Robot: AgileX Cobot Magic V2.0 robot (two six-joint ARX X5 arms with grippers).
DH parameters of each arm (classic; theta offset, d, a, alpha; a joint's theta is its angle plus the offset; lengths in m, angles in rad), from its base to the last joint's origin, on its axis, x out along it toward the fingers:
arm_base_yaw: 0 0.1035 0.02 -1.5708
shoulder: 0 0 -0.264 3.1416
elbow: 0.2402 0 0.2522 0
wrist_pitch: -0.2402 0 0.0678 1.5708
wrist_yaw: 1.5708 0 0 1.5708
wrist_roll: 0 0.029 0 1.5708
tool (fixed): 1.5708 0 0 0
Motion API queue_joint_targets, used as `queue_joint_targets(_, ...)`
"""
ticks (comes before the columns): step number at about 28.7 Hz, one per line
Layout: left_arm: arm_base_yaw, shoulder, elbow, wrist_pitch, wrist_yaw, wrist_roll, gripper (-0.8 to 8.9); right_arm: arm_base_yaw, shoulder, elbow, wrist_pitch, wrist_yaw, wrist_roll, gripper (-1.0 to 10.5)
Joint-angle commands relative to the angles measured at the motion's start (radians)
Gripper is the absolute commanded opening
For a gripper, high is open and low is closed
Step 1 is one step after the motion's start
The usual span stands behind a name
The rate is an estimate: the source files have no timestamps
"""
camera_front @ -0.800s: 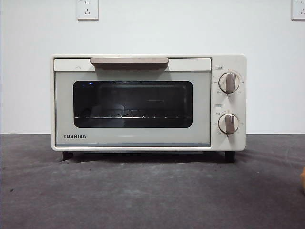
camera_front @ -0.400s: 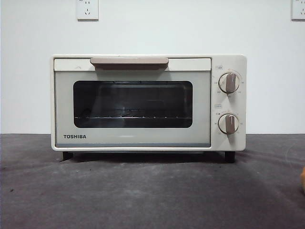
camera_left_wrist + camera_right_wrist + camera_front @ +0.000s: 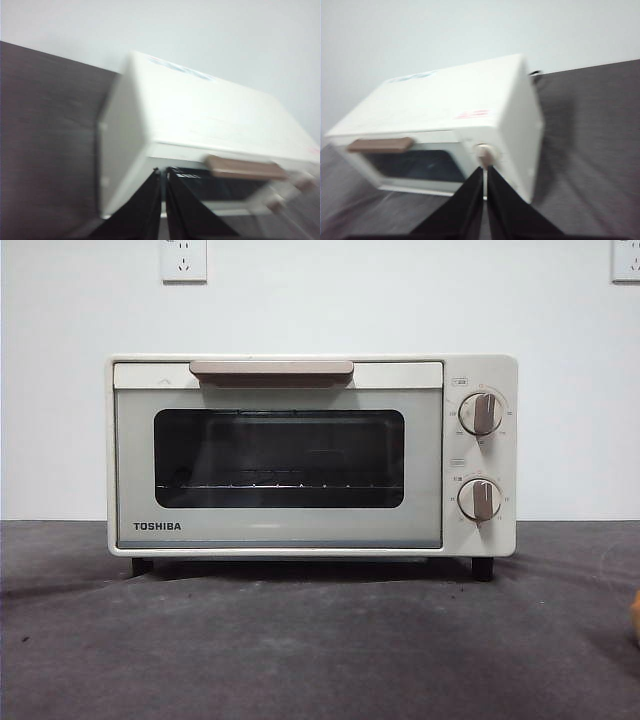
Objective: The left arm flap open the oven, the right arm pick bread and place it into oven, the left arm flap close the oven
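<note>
Cream-white and boxy, the TOSHIBA toaster oven (image 3: 310,455) stands square on the dark grey table (image 3: 300,650), facing the front camera against a white wall (image 3: 400,300). Its door is shut, with the beige bar handle (image 3: 271,369) lying level along the top edge and the dark glass window (image 3: 279,458) below it. Through the glass the wire rack (image 3: 270,485) shows as a thin line across the cavity. Two beige knobs (image 3: 480,413) sit one above the other on the panel beside the door, and two black feet (image 3: 142,566) lift the body off the table. A small orange-brown sliver at the picture's far edge, low on the table, may be the bread (image 3: 635,615), though too little shows to be sure. Two wall sockets (image 3: 183,259) sit high on the wall.

Neither arm enters the front view. From above and apart from the oven, the left claw (image 3: 163,172) has its two black jaws pressed together, tips pointing toward the door's upper corner on the side away from the knobs. The right claw (image 3: 484,170) is likewise pressed together, with nothing between its jaws, its tips in line with a knob at the oven's front corner. Both wrist pictures are blurred.
</note>
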Motion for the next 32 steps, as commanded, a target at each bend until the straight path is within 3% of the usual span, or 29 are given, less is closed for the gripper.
queue_joint_targets(1, -0.027, 0.046, 0.059, -0.015, 0.066, 0.047, 0.17, 0.038, 0.044, 0.039, -0.017, -0.048, -0.05, 0.1)
queue_joint_targets(9, -0.144, 0.11, 0.184, -0.167, 0.161, 0.171, 0.17, 0.154, 0.124, 0.122, -0.126, -0.143, -0.187, 0.1)
queue_joint_targets(13, -0.185, 0.109, 0.2, -0.192, 0.239, 0.191, 0.17, 0.166, 0.125, 0.131, -0.144, -0.148, -0.198, 0.1)
queue_joint_targets(18, -0.197, 0.099, 0.2, -0.19, 0.244, 0.192, 0.44, 0.166, 0.124, 0.131, -0.145, -0.148, -0.192, 0.2)
queue_joint_targets(20, -0.197, 0.1, 0.2, -0.19, 0.244, 0.192, 1.07, 0.166, 0.124, 0.131, -0.145, -0.148, -0.187, 0.9)
queue_joint_targets(27, -0.197, 0.1, 0.2, -0.189, 0.244, 0.191, 4.72, 0.166, 0.124, 0.131, -0.148, -0.143, -0.152, 4.6)
queue_joint_targets(32, -0.197, 0.1, 0.2, -0.188, 0.244, 0.191, 5.01, 0.166, 0.124, 0.131, -0.148, -0.145, -0.114, 5.2)
